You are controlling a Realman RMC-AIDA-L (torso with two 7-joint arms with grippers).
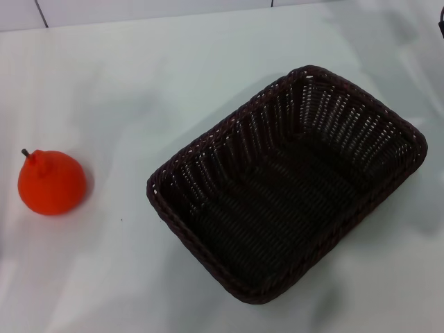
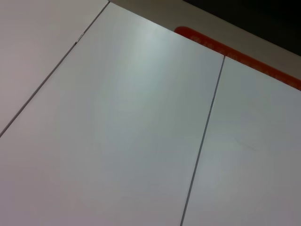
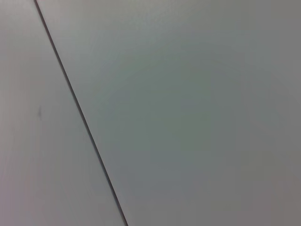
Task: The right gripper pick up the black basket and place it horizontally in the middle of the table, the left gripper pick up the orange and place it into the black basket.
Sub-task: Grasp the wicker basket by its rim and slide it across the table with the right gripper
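The black basket (image 1: 288, 184) is sitting on the white table (image 1: 139, 83), right of the middle of the head view, and it is lying at a slant, with one corner pointing toward the far right and the opposite corner toward the near left. It is standing upright with its open side facing up, and nothing is lying inside it. The orange (image 1: 51, 182) is resting on the table far to the left, well apart from the basket, with its short dark stem tilting up and to the left.

Neither the right gripper nor the left gripper is showing in any view, so it is not possible to say whether their fingers are apart or together. Both wrist views are showing only plain white panels crossed by thin dark seams, and the left wrist view is also catching a red strip (image 2: 240, 56) along a far edge.

Judging from this layout, no part of the task is done yet: the basket is waiting to be picked up, turned level and set in the middle, and after that the orange is waiting to be carried over and dropped in
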